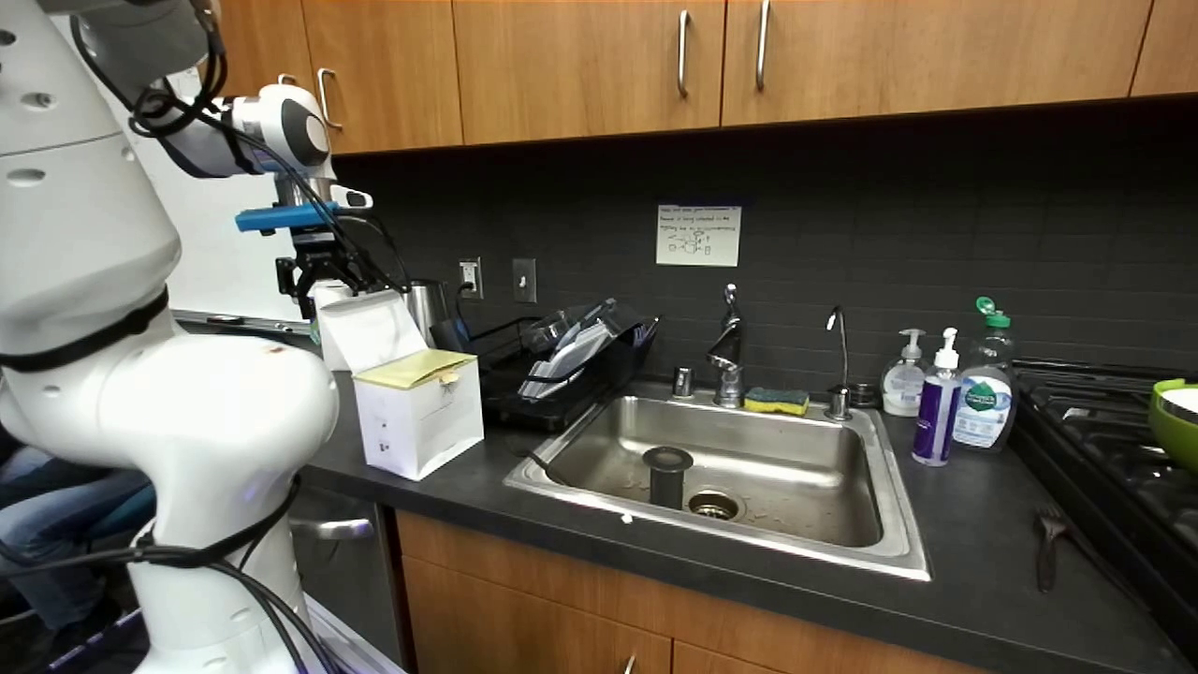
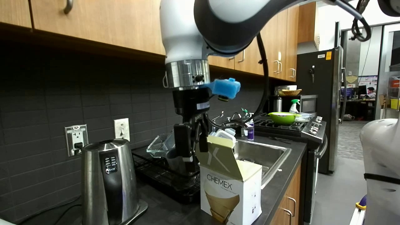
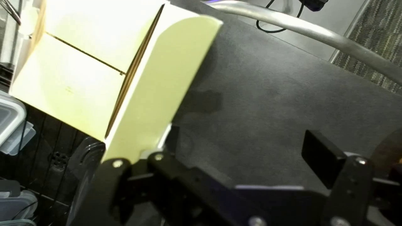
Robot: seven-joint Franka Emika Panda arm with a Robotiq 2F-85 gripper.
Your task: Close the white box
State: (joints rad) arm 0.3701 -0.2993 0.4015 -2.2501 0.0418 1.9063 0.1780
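The white arm (image 1: 220,402) wears black straps (image 1: 94,339), cables (image 2: 265,64) and a blue block (image 2: 226,88); its black gripper (image 3: 245,147) bears blurred, apparently silver screws (image 3: 361,160).

White cardboard box (image 2: 230,189), CHEMEX lettering, upright on dark countertop (image 3: 267,110); yellowish-inside lid flap (image 2: 219,155) raised, leaning outward.

Glare bleaches the white box (image 3: 84,81) in the wrist view, while shadow darkens the upper backsplash (image 1: 580,187).

Kettle (image 2: 109,181) near dish rack (image 2: 176,189) holding seemingly plastic containers (image 1: 571,358).
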